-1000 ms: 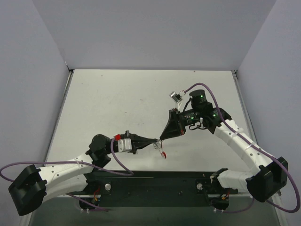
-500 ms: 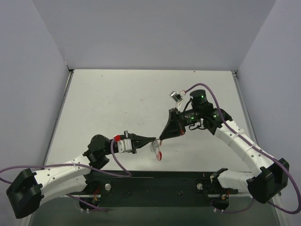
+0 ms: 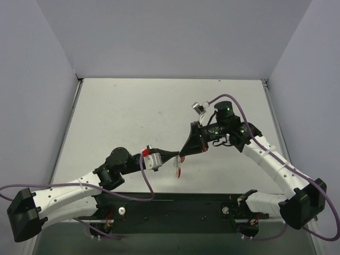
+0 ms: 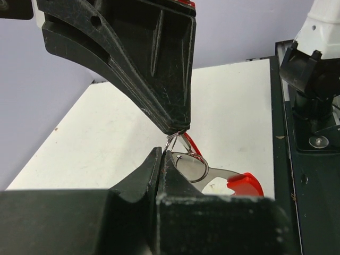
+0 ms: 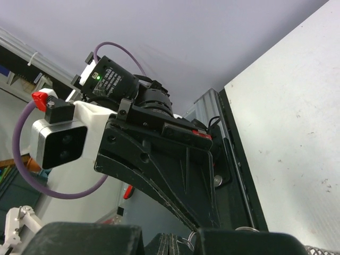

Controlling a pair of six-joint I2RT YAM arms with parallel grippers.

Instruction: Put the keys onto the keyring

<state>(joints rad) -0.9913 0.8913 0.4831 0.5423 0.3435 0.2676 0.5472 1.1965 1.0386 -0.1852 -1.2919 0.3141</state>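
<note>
Closing up: your left end effector [image 4: 161, 155] has pushed forward, pinching the keyring's wire, the key's red head jutting past its tips. Right end effector [image 4: 179, 129], tip to tip with it, pinches the keyring [image 4: 189, 144]. Threading looks begun, unfinished.

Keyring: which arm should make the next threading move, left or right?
Probably left. The left end effector is shut on the keyring wire. The right end effector pinches the keyring from above, so it can serve as the steady anchor.
</note>
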